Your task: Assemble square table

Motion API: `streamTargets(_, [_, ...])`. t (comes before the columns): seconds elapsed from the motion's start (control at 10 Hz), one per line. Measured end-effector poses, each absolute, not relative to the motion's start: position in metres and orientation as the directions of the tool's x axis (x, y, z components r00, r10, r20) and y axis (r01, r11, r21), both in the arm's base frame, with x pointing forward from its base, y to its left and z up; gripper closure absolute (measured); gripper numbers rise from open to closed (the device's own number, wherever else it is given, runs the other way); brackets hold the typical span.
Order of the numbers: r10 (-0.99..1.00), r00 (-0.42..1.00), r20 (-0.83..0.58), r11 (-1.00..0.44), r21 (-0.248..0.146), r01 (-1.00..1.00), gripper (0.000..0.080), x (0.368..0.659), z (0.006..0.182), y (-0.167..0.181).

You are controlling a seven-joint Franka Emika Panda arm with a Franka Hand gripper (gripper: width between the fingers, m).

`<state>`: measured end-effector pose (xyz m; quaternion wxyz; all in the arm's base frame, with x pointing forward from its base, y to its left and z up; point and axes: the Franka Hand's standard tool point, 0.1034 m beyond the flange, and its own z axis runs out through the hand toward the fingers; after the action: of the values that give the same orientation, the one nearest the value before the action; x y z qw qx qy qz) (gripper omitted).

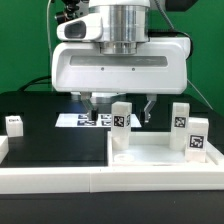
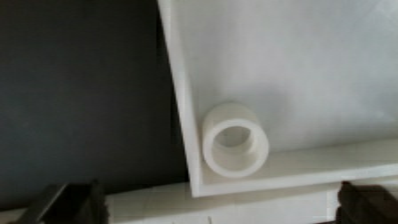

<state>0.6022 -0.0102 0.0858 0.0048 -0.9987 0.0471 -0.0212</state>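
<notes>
One arm, big white housing filling the far middle of the exterior view. Gripper (image 1: 120, 103) hangs with jaws spread wide, holding nothing, just above the square tabletop (image 1: 160, 150) lying at near right. Three legs stand upright in it: one (image 1: 121, 121) below the gripper, two (image 1: 181, 116) (image 1: 196, 134) at right. Marker board (image 1: 82, 119) behind. Small leg (image 1: 14, 123) far left.

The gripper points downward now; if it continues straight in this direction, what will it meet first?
Most likely the square table top. In the wrist view, the open gripper looks down at the top's rim and a white round socket inside it. Depth is unclear, so the socket could come first.
</notes>
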Motion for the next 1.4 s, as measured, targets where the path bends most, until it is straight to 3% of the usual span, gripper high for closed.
streamTargets(0.2, [0.167, 0.984, 0.060, -0.986, 0.021, 0.167, 0.0151, 0.591, 0.082, -0.028])
streamTargets(0.4, [0.247, 0.966, 0.080, -0.969, 0.042, 0.245, 0.0151, 0.560, 0.078, -0.055])
streamTargets(0.6, [0.276, 0.957, 0.087, -0.960, 0.062, 0.272, 0.0151, 0.539, 0.074, -0.079])
streamTargets(1.2, [0.273, 0.958, 0.085, -0.961, 0.065, 0.268, 0.0151, 0.536, 0.072, -0.082])
streamTargets(1.4, [0.254, 0.963, 0.087, -0.966, 0.076, 0.248, 0.0151, 0.487, 0.066, -0.106])
